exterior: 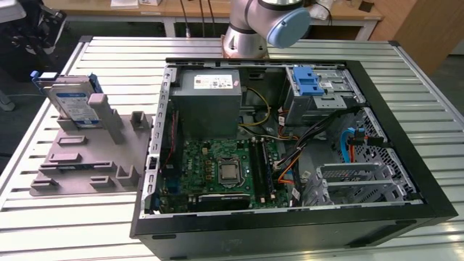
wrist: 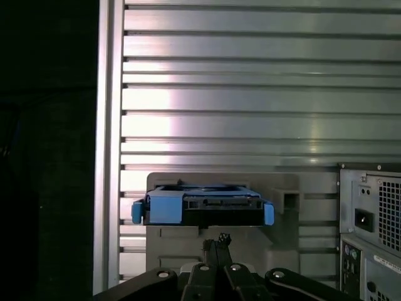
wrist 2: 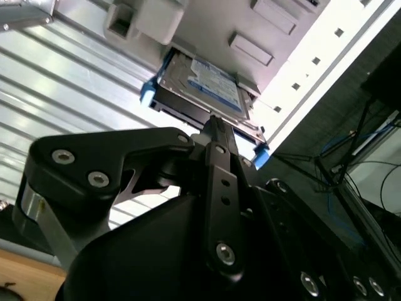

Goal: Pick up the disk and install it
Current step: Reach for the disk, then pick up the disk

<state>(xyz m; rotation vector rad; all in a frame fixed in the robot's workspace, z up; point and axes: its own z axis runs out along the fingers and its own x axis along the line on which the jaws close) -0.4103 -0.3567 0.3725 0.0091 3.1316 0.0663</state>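
The disk (exterior: 73, 103) stands on edge, leaning in a slot at the far end of the grey holder (exterior: 80, 157), at the exterior view's left. It is silver-grey with a blue-and-white label and blue rails. In both wrist views the disk (wrist 2: 203, 88) (wrist: 200, 205) lies just ahead of my gripper (wrist 2: 213, 122) (wrist: 216, 241). The black fingertips are pressed together with nothing between them, a short gap away from the disk's edge.
An open computer case (exterior: 406, 130) fills the middle of the slatted metal table (exterior: 108, 54). Inside are a grey power-supply box (exterior: 210, 92), a metal cage with a blue latch (exterior: 308, 84), a green motherboard (exterior: 217, 168) and loose cables. The arm's base (exterior: 243, 38) stands behind the case.
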